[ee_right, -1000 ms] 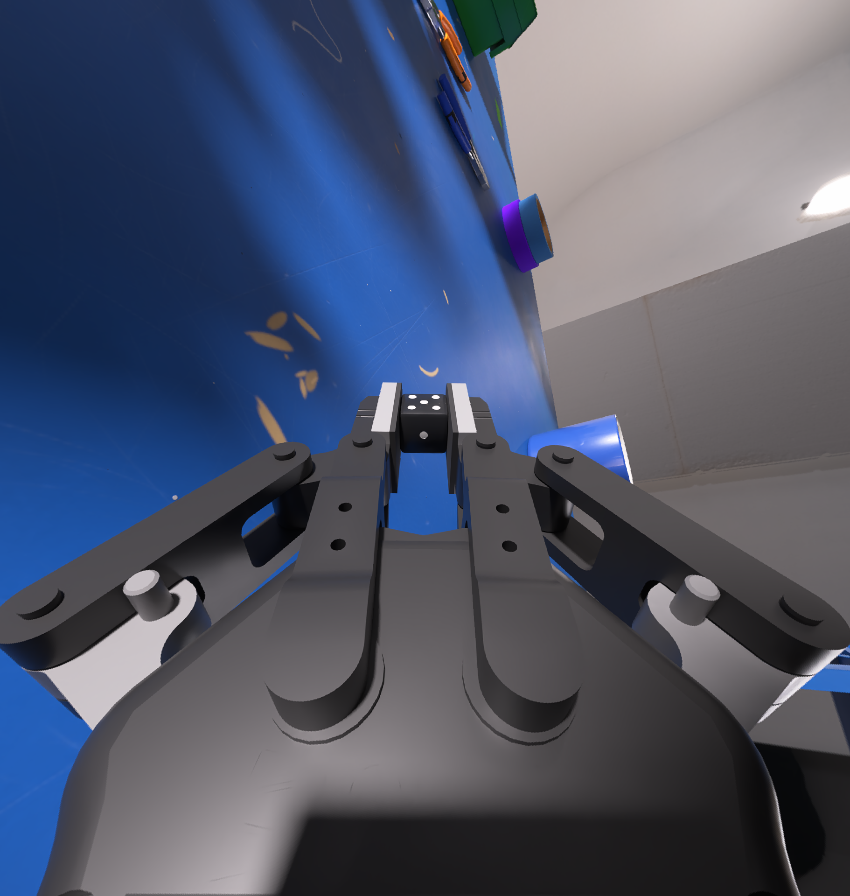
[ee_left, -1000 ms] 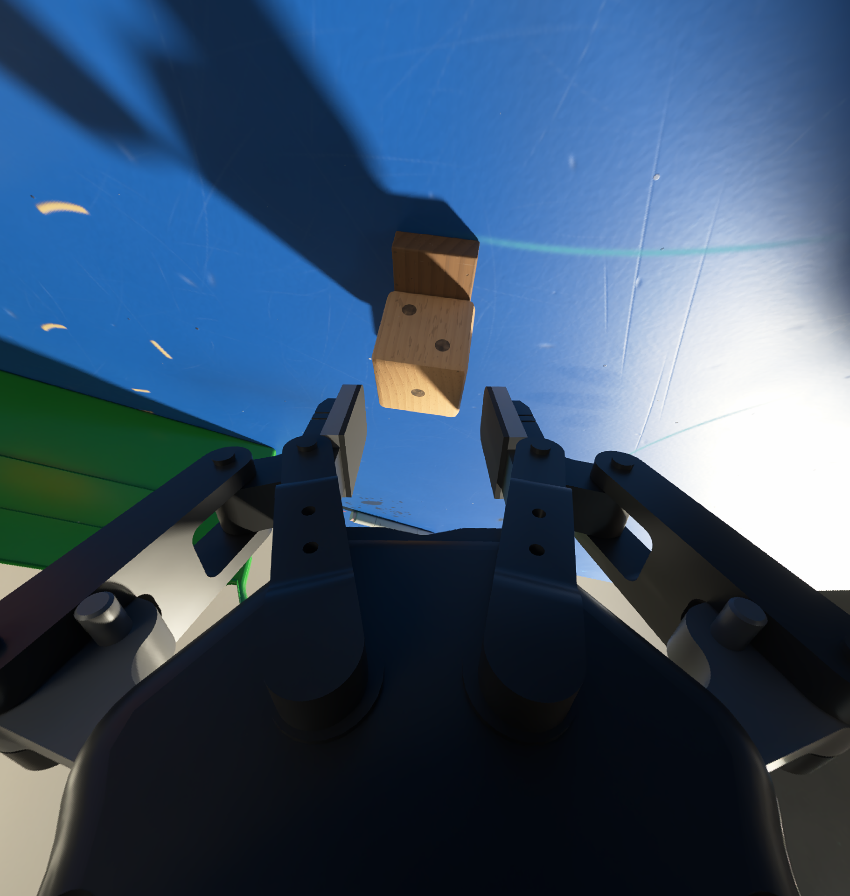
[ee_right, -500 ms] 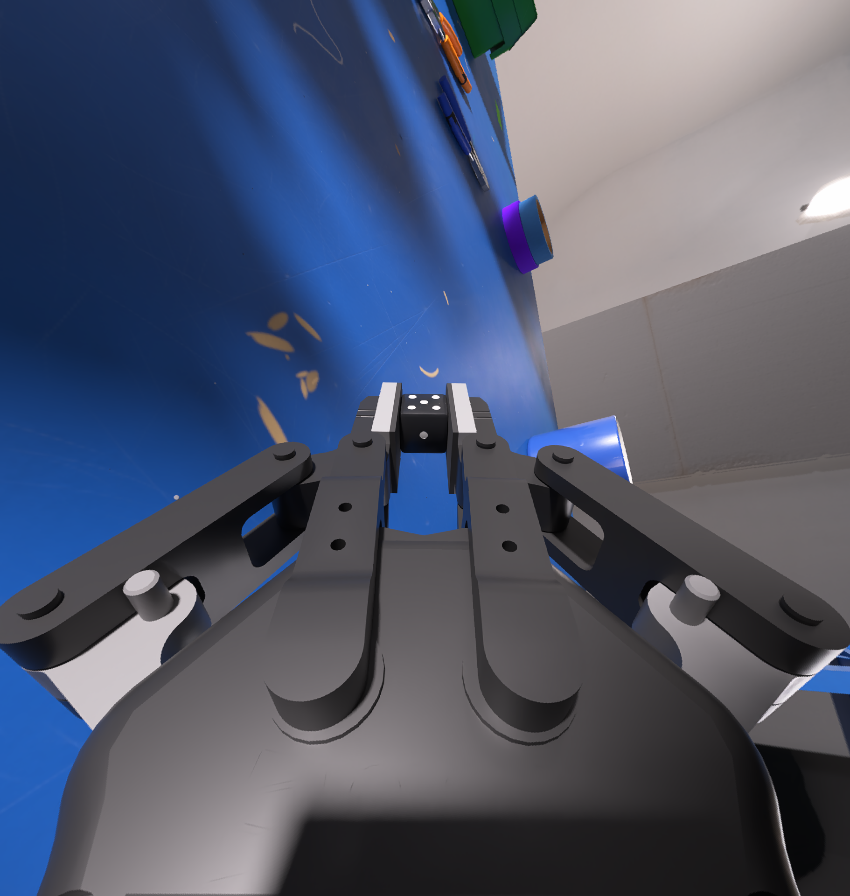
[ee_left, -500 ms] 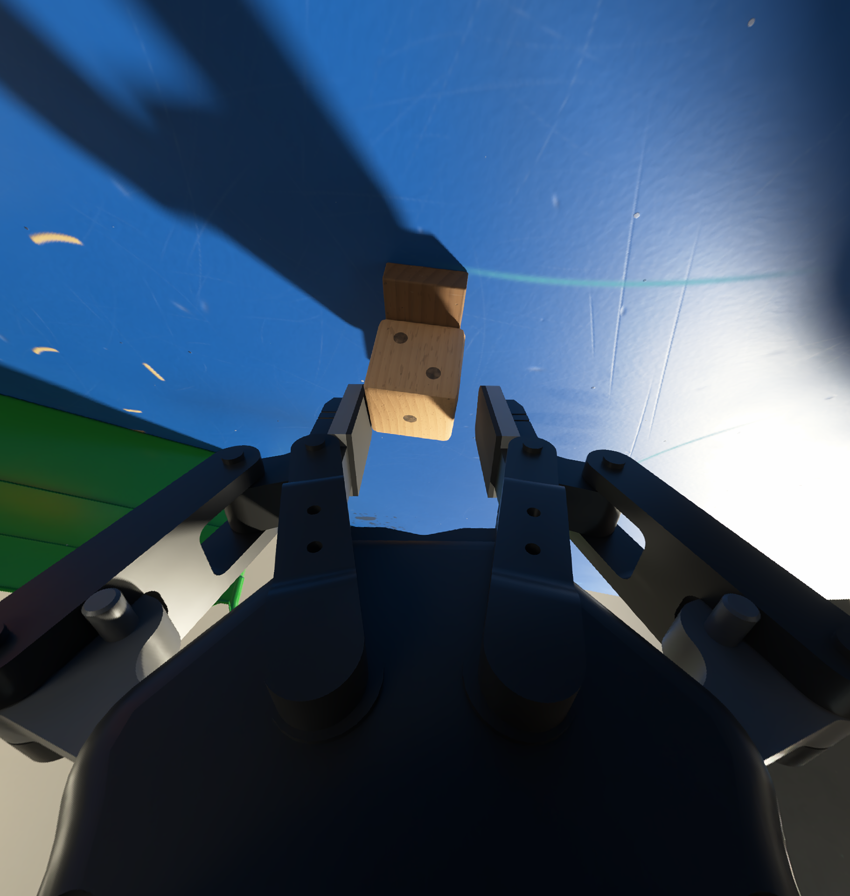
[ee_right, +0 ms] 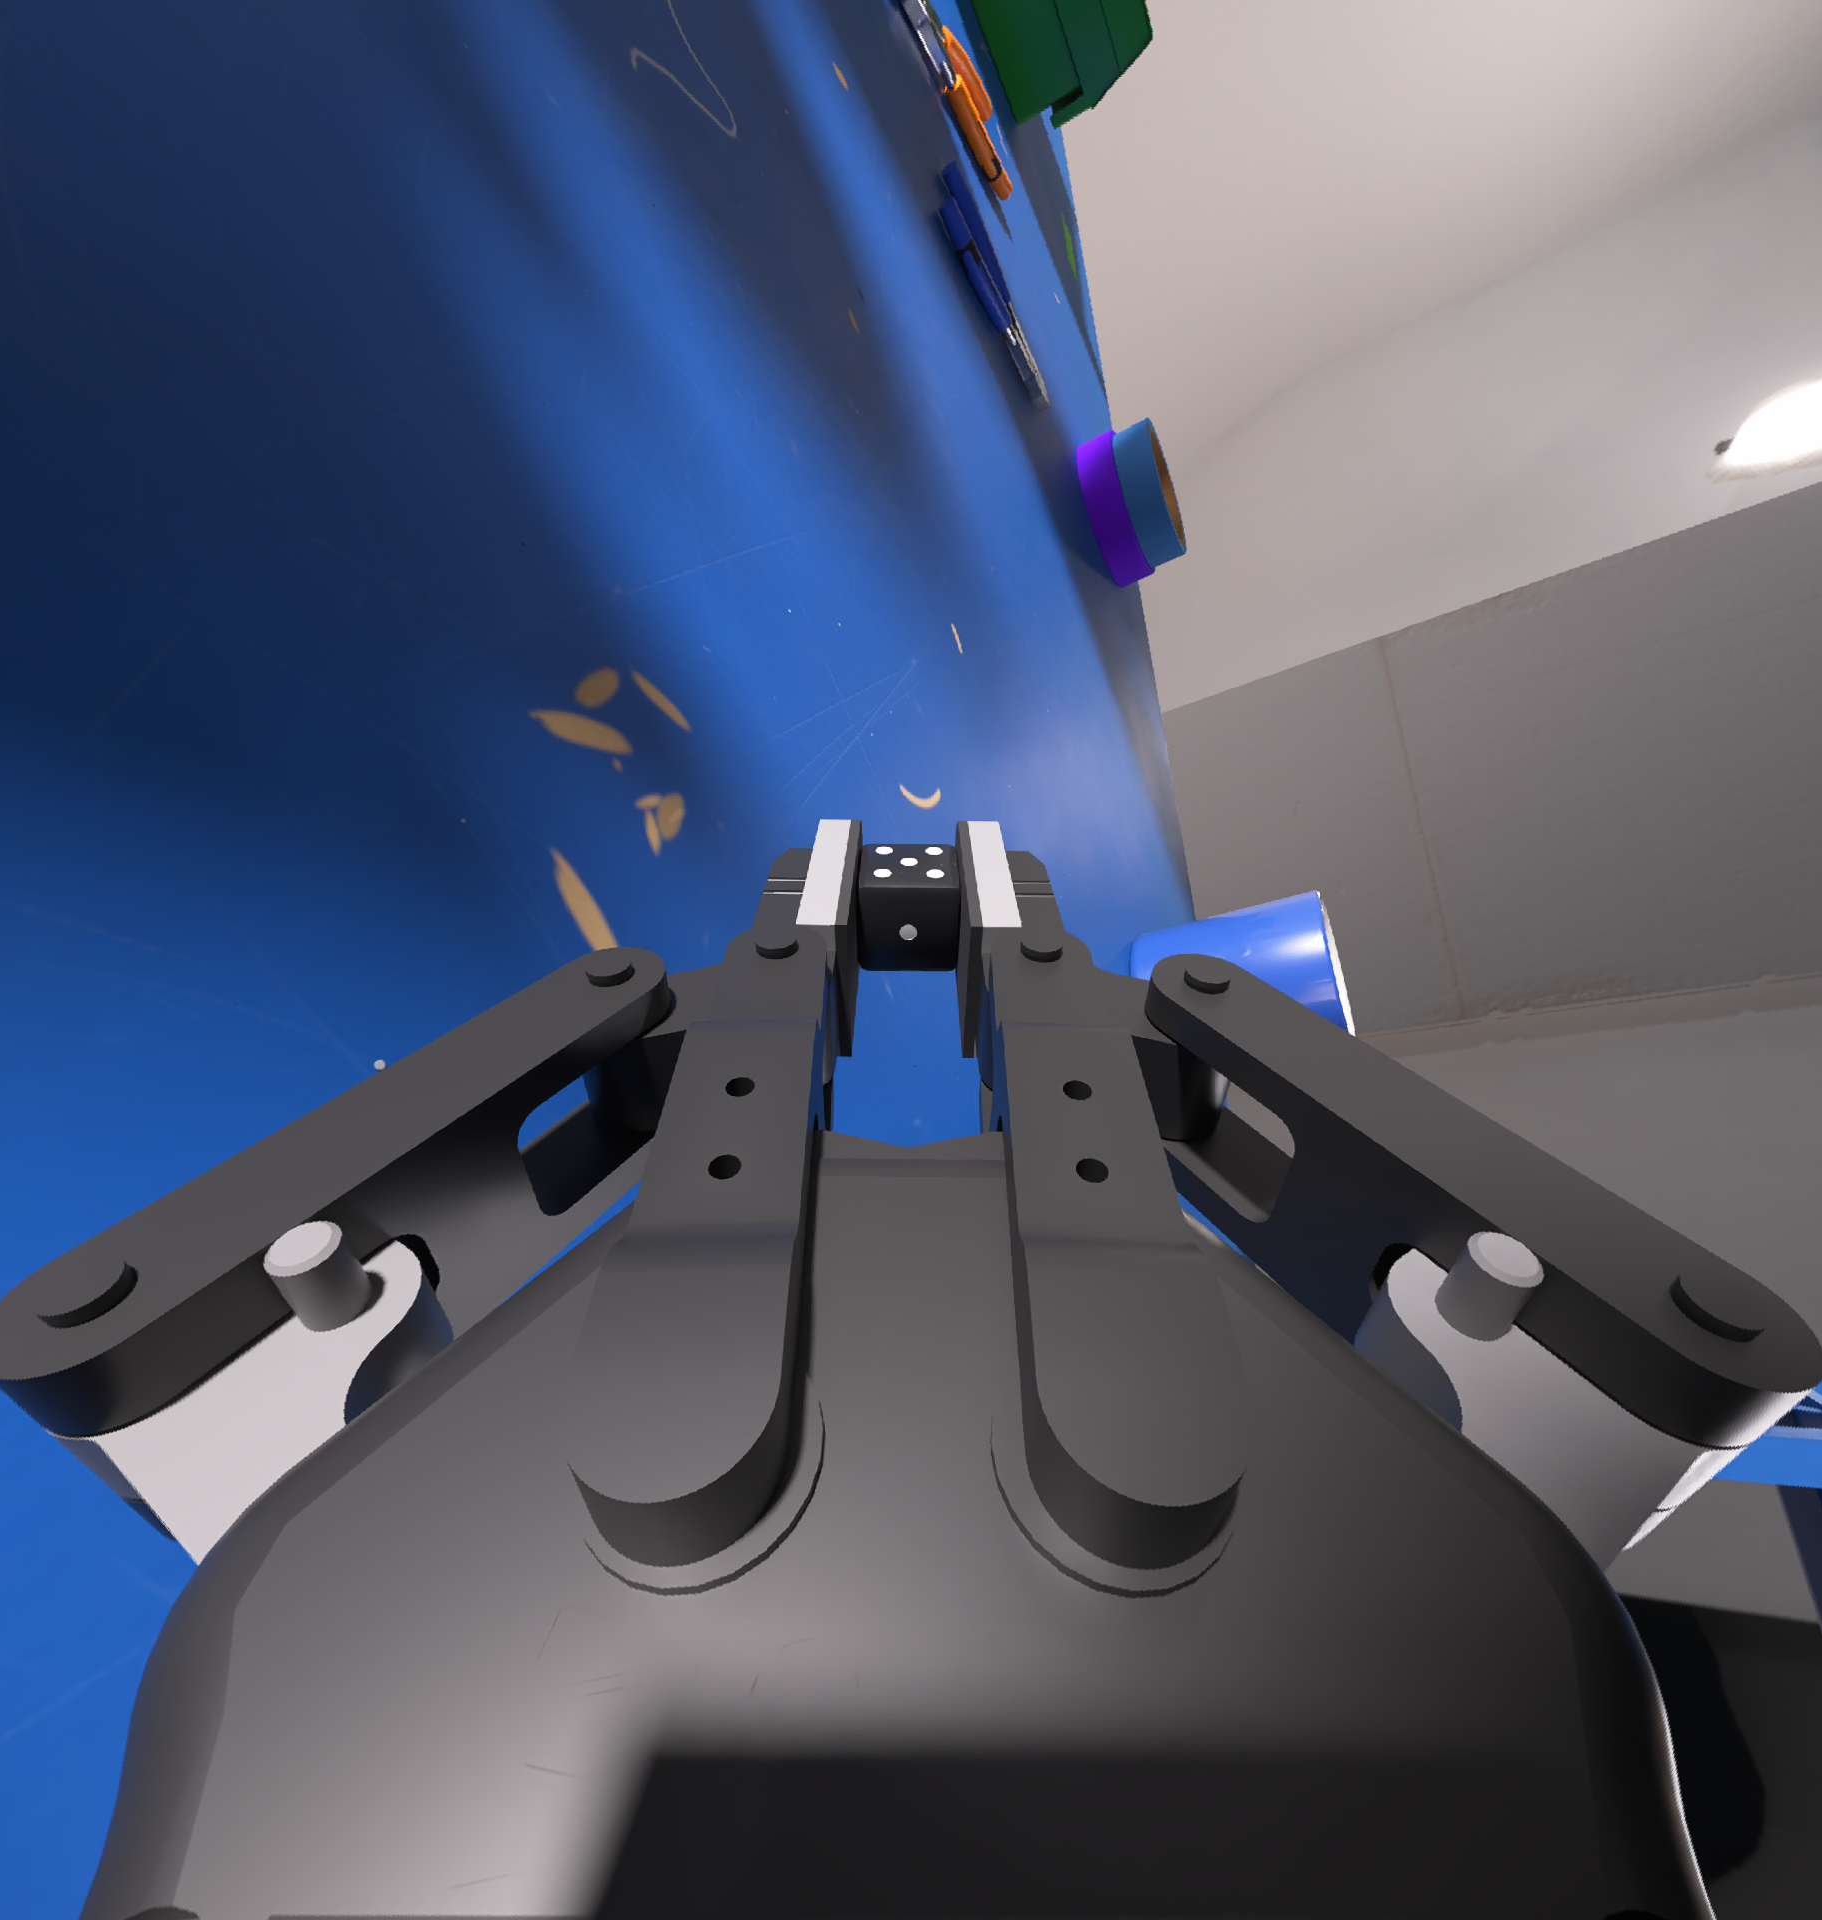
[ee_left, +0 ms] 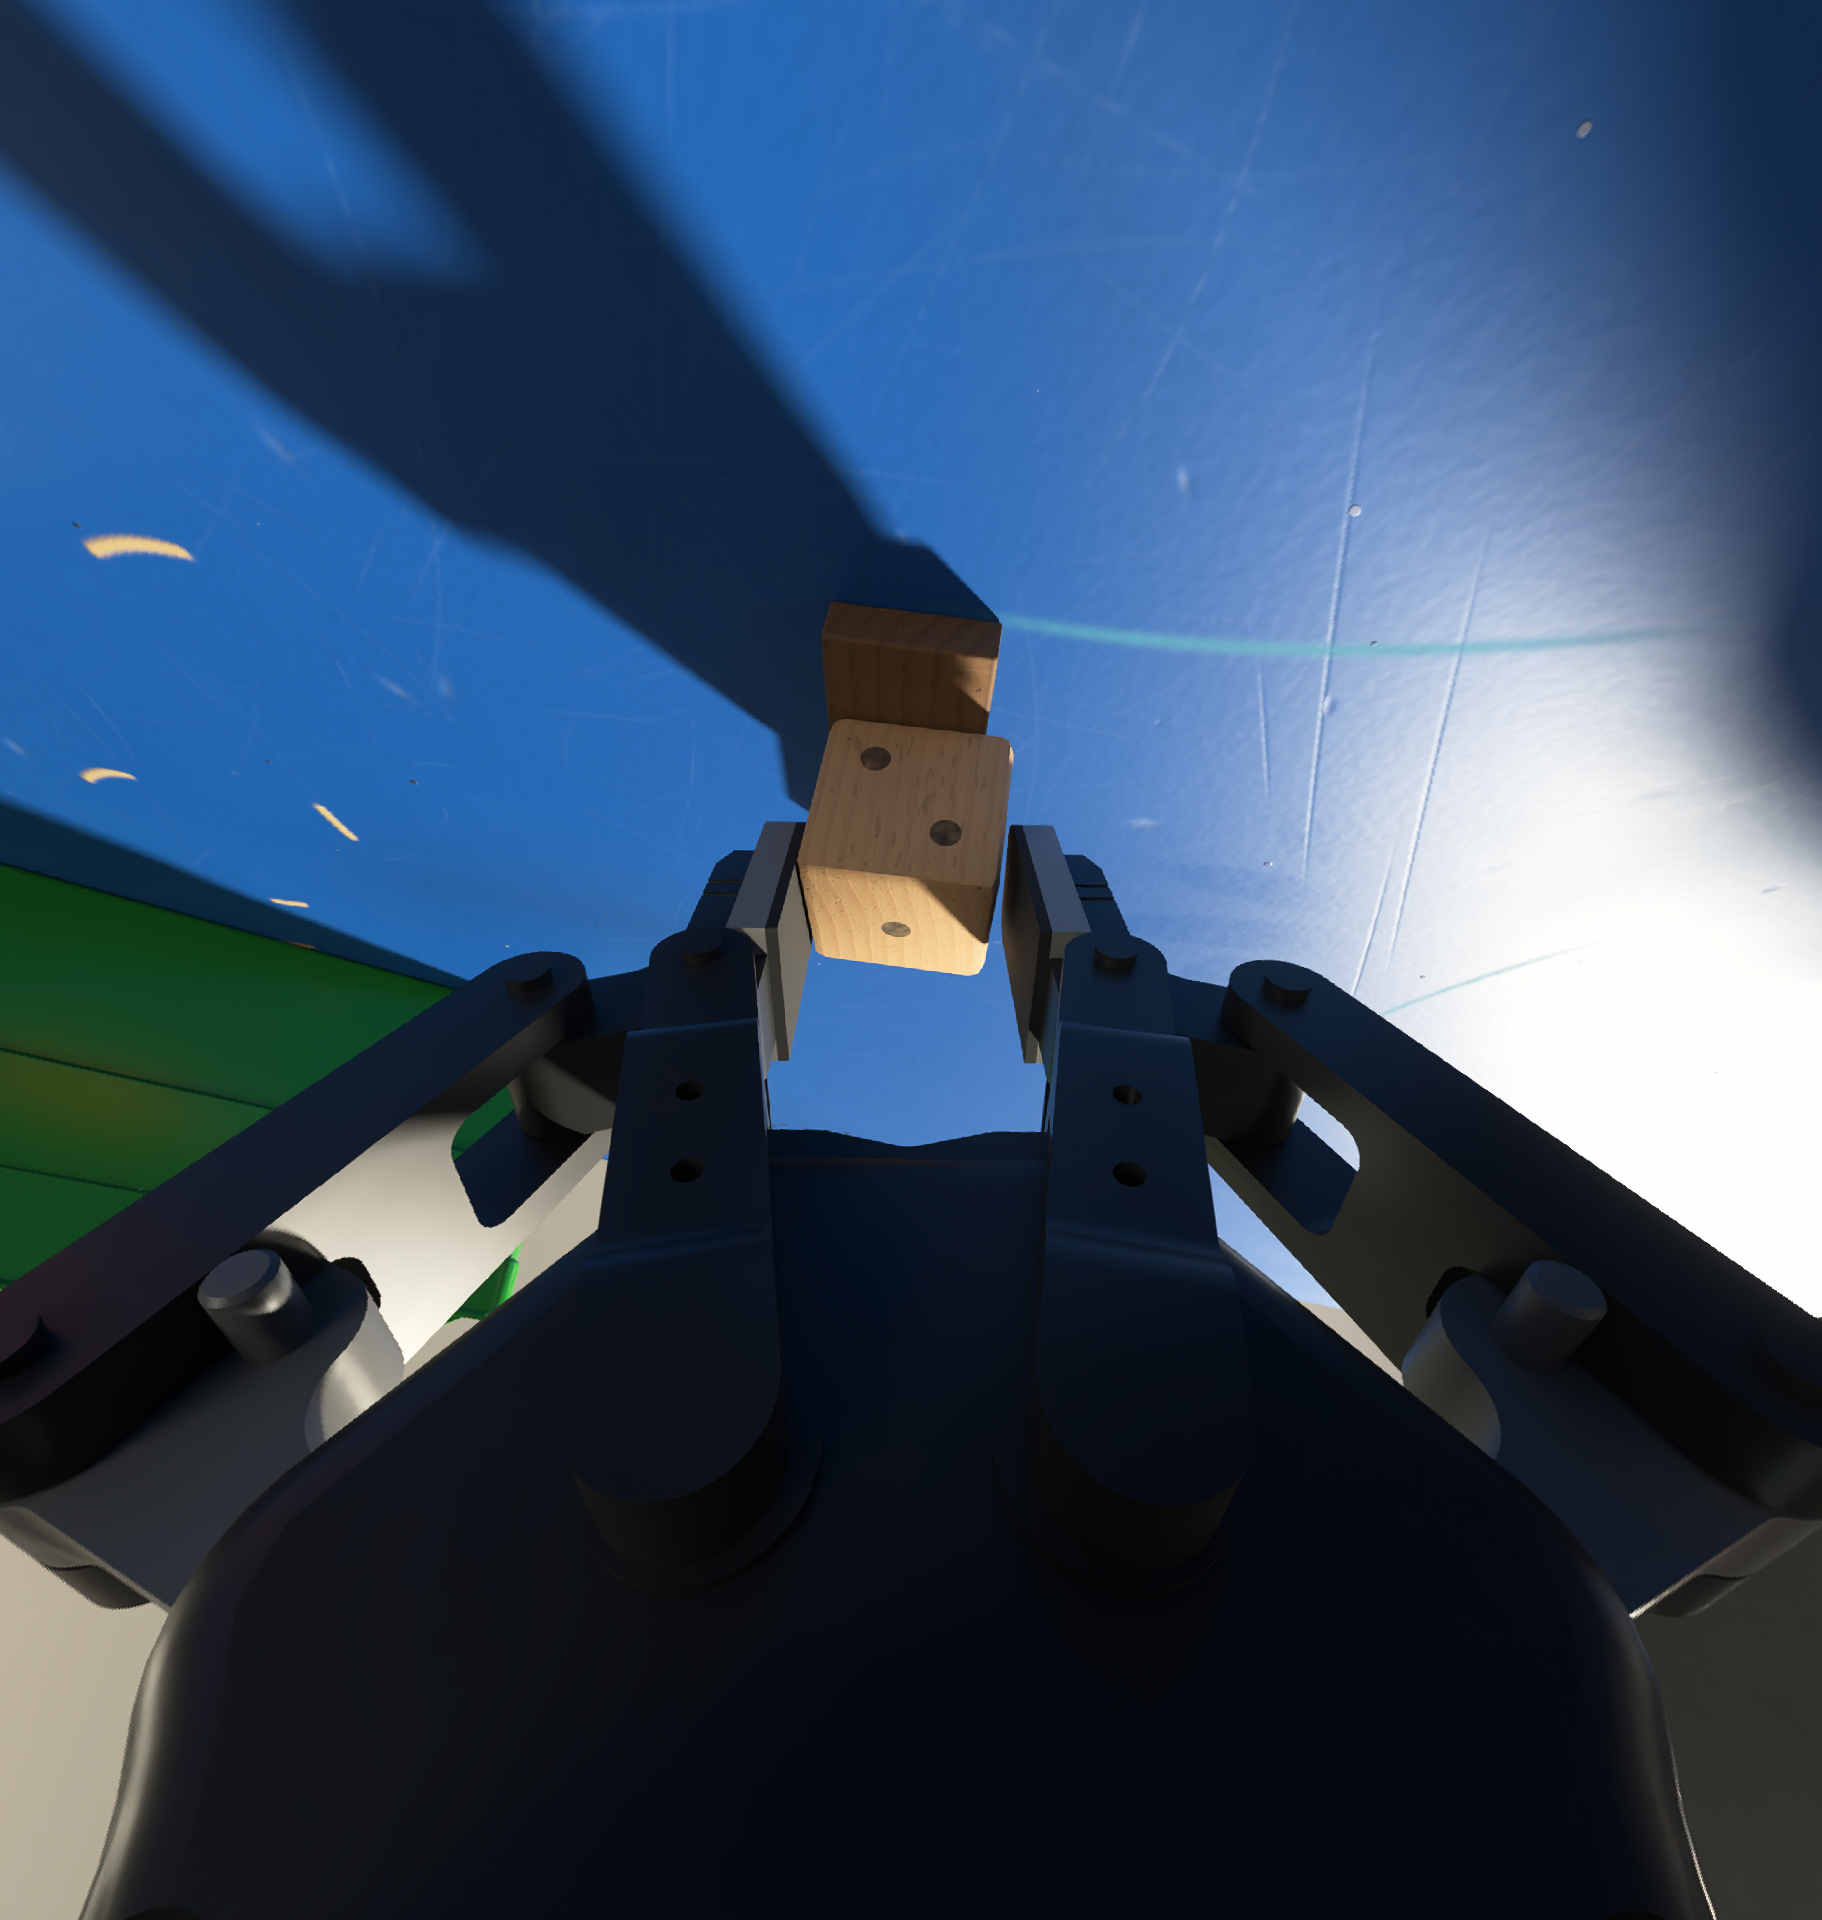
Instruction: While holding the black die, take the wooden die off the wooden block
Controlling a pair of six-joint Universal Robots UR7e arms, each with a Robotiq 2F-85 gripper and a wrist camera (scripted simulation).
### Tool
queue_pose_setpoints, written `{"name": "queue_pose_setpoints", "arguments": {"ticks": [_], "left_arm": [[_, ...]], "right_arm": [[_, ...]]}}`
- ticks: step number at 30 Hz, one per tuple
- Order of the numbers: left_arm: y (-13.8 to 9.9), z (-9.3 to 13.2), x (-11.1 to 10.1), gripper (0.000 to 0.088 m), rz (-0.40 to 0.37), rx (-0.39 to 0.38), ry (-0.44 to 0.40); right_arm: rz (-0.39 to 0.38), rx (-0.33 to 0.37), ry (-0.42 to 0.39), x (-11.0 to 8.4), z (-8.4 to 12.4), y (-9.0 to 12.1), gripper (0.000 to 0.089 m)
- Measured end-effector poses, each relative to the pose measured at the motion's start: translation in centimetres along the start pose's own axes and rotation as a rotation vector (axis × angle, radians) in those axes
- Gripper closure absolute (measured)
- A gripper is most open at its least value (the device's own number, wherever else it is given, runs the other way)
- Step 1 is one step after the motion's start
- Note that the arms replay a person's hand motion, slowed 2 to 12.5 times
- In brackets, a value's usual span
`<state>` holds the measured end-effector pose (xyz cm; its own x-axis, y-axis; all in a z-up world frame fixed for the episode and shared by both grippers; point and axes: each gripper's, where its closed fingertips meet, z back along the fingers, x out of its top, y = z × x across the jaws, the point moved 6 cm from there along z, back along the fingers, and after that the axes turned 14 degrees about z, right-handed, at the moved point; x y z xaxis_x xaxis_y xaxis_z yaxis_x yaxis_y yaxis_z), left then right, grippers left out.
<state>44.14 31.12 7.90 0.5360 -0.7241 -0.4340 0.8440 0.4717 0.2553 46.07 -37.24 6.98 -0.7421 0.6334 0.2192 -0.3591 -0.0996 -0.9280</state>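
The wooden die (ee_left: 902, 852) sits on top of the wooden block (ee_left: 907, 670) on the blue table (ee_left: 1198, 364). My left gripper (ee_left: 902, 904) has closed around the die, with a pad against each of its two sides; the die still rests on the block. In the right wrist view my right gripper (ee_right: 907, 878) is shut on the small black die (ee_right: 907, 899), white pips showing, and holds it above the table (ee_right: 367, 520).
A green bin (ee_left: 107, 1060) lies to the left of the left gripper. In the right wrist view a purple and blue tape roll (ee_right: 1130, 499), orange and blue tools (ee_right: 974, 135), a green bin (ee_right: 1063, 47) and a blue cylinder (ee_right: 1260, 951) stand along the table's edge.
My left gripper moved forward around the wooden die and its fingers closed in onto the die's sides. The right gripper and black die have not moved.
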Motion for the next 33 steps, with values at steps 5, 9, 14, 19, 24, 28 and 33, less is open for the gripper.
{"name": "queue_pose_setpoints", "arguments": {"ticks": [5, 9, 14, 19, 24, 28, 33], "left_arm": [[0.1, 0.0, 0.0, 0.0551, -0.003, 0.009, -0.003], [0.2, 0.1, 0.0, 0.0559, -0.002, 0.023, -0.007], [0.4, 0.2, -0.1, 0.0559, 0.006, 0.039, -0.015], [0.6, 0.4, -0.1, 0.0559, 0.027, 0.048, -0.024], [0.8, 0.8, -0.2, 0.0559, 0.051, 0.060, -0.041], [1.0, 1.2, -0.3, 0.0559, 0.072, 0.071, -0.060], [1.3, 1.8, -0.4, 0.0559, 0.099, 0.088, -0.091]], "right_arm": [[0.001, 0.000, 0.000, 0.0, 0.0, 0.0, 0.0734], [0.001, -0.001, 0.000, 0.0, 0.0, 0.0, 0.0734], [0.001, -0.001, 0.000, 0.0, 0.0, 0.0, 0.0734], [0.002, -0.002, 0.000, 0.0, 0.0, 0.0, 0.0734], [0.002, -0.003, 0.000, 0.0, 0.0, 0.0, 0.0734], [0.002, -0.003, 0.000, 0.0, 0.0, 0.0, 0.0734], [0.002, -0.004, 0.000, 0.0, 0.0, 0.0, 0.0734]]}}
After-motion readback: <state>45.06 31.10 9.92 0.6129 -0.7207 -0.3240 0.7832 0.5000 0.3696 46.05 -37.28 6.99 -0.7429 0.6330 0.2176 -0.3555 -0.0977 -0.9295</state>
